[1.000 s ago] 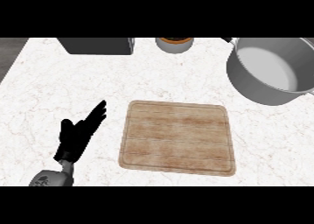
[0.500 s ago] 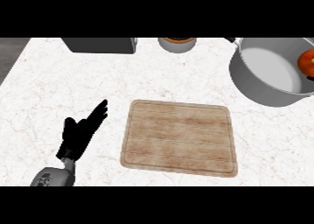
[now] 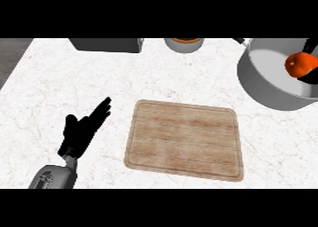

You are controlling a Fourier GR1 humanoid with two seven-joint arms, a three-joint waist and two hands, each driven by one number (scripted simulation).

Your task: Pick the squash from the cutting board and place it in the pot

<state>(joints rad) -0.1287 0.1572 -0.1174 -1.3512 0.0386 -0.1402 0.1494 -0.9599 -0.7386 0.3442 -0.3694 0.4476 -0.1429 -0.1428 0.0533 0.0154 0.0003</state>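
Head view, looking steeply down on our pale marbled counter (image 3: 69,80). We note the wooden cutting board (image 3: 184,141) near centre, bare of any load. The squash (image 3: 301,64), orange and round, sits at about two o'clock from the board, over the mouth of the grey pot (image 3: 272,88), which stands at the counter's far right corner and is partly cut by the frame edge. Our right hand (image 3: 313,76) shows only as dark finger shapes wrapped above and below the squash, so we read it as curled round the squash and carrying it; the palm is out of frame. Whether the squash touches the pot's floor or hangs above it, we cannot tell. Our left hand (image 3: 83,131) rests at nine o'clock of the board, just beside its left edge, fingers straight and lifted, holding nothing. Along the twelve o'clock edge we log a dark box (image 3: 106,44) and a small round container (image 3: 184,44). Step in hand, as we judge it: the placing, with the pick from the board done. Next move, in our view, calls for lowering the squash inside the pot's wall, uncurling the fingers, and lifting the hand clear of the rim without knocking it.
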